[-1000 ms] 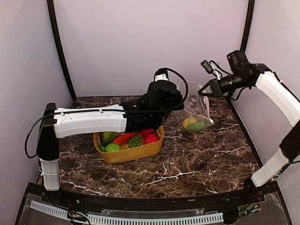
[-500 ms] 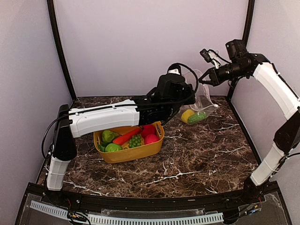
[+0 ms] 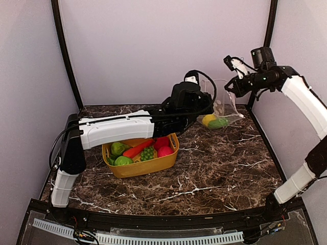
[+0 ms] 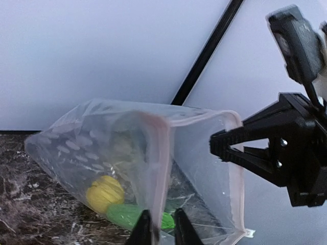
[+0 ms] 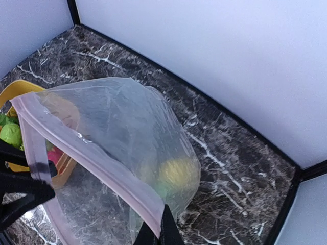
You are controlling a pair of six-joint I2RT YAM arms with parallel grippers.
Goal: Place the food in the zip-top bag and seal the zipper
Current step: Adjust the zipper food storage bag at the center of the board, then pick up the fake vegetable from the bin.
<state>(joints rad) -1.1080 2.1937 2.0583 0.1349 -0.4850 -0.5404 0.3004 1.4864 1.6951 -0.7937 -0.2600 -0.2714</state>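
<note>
The clear zip-top bag (image 3: 223, 104) hangs at the back right, mouth open, with a yellow lemon (image 4: 104, 193) and a green cucumber (image 4: 126, 215) of the food at its bottom. My right gripper (image 5: 161, 230) is shut on one end of the pinkish-white zipper (image 5: 92, 155). In the left wrist view, my left gripper (image 4: 159, 230) is slightly open around the near lip of the mouth, its narrow jaws on either side of the strip. More of the food (image 3: 148, 152), a carrot, grapes, red and green pieces, lies in the yellow tub (image 3: 143, 167).
The tub stands left of centre on the dark marble table (image 3: 214, 168). My long white left arm (image 3: 115, 130) reaches over it toward the bag. Pale walls and a black corner post (image 4: 204, 53) stand close behind the bag.
My left gripper has moved a little to the right beside the bag's mouth. The right gripper has shifted right and up, dragging the bag farther back.
</note>
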